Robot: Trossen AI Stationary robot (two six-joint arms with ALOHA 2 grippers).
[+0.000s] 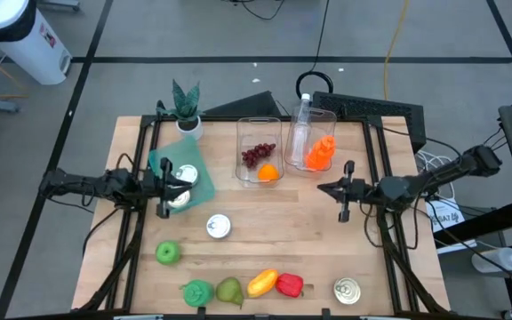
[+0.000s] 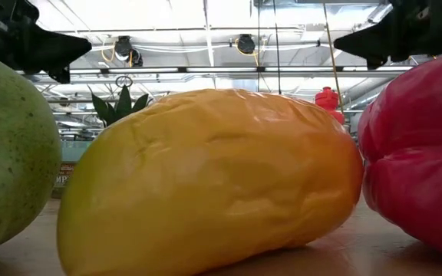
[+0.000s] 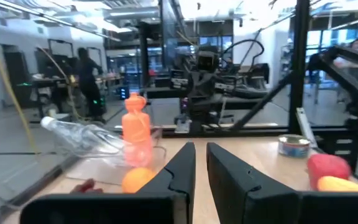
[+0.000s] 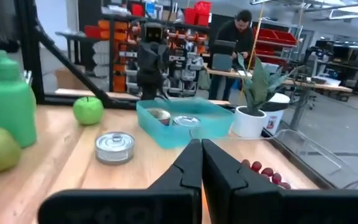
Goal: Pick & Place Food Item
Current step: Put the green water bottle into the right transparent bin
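Observation:
Food lies in a row near the table's front edge: a green apple (image 1: 167,253), a green bottle (image 1: 197,292), a green fruit (image 1: 229,291), a yellow mango (image 1: 262,283) and a red pepper (image 1: 289,285). The low view shows the mango (image 2: 213,180) and the pepper (image 2: 420,153) resting on the wood. My left gripper (image 1: 183,188) hangs shut above the teal bin (image 1: 194,156) at mid-left, holding nothing; it also shows in its wrist view (image 3: 201,155). My right gripper (image 1: 323,188) hangs shut and empty at mid-right, and in its wrist view (image 4: 201,149).
Two clear bins stand at the back: one (image 1: 260,151) holds grapes and an orange, the other (image 1: 314,142) a clear bottle and an orange bottle. A potted plant (image 1: 185,107) stands back left. Cans lie at the middle (image 1: 218,227) and front right (image 1: 347,291). A person (image 4: 238,37) stands beyond the table.

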